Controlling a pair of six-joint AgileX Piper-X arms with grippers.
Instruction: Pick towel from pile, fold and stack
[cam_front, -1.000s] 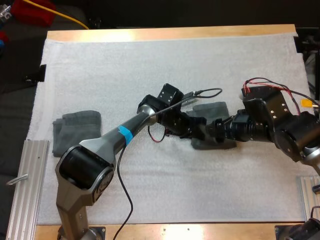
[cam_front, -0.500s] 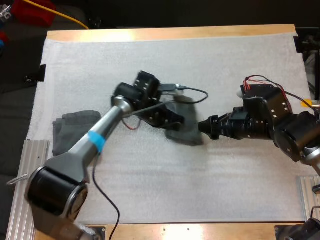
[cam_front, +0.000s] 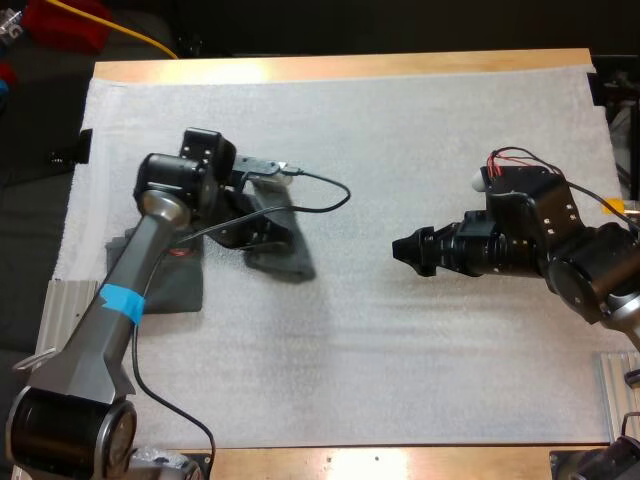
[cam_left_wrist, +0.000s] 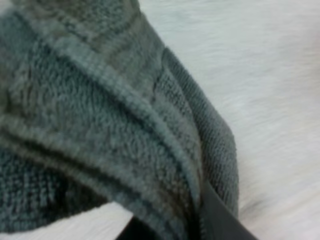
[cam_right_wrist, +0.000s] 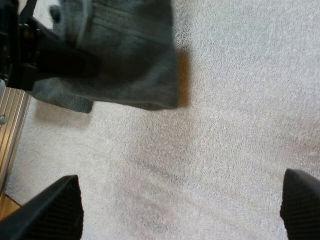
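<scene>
Mat (cam_front: 400, 130), white, covers a wooden table (cam_front: 330, 68); a metal rail (cam_front: 50, 340) runs along the table's left edge. Left gripper (cam_front: 262, 232) is clamped on a grey-green towel (cam_front: 288, 255), its fingers mostly buried in cloth. The towel hangs over the mat's left part, beside a second towel (cam_front: 165, 290) partly hidden under the arm. Right gripper (cam_front: 405, 250) has its jaws wide apart, empty, over bare mat well to the right.

Bright even light, soft shadows

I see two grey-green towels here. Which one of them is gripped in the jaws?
The hanging towel: the left gripper has its jaws shut on it. The other towel lies flat on the mat, beneath that arm.
</scene>
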